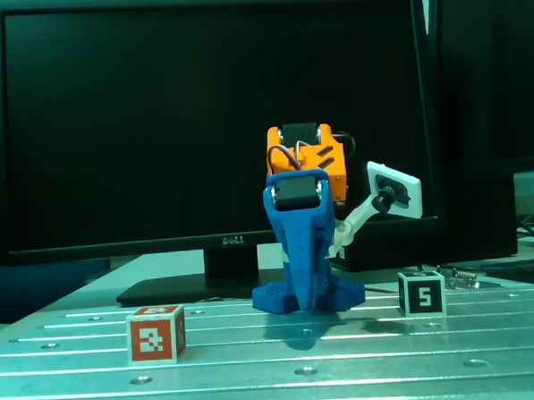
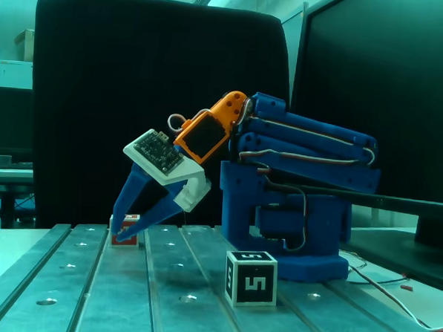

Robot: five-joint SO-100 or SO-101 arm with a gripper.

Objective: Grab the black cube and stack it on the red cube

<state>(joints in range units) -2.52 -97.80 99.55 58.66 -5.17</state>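
Side-on fixed view showed gripper [image 2: 118, 237] jaws shut, empty, partly masking red cube [image 2: 127, 230] at 9 o'clock of black cube [image 2: 251, 278]; front fixed view hid the jaws, monitor [image 1: 156, 125] behind.

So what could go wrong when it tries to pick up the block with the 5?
The closed blue pincer hangs near the small red cube with white pixel marks, not the small black cube marked 5, so it might bump the red one. Both cubes sit on a grooved metal table, so a stack could wobble.
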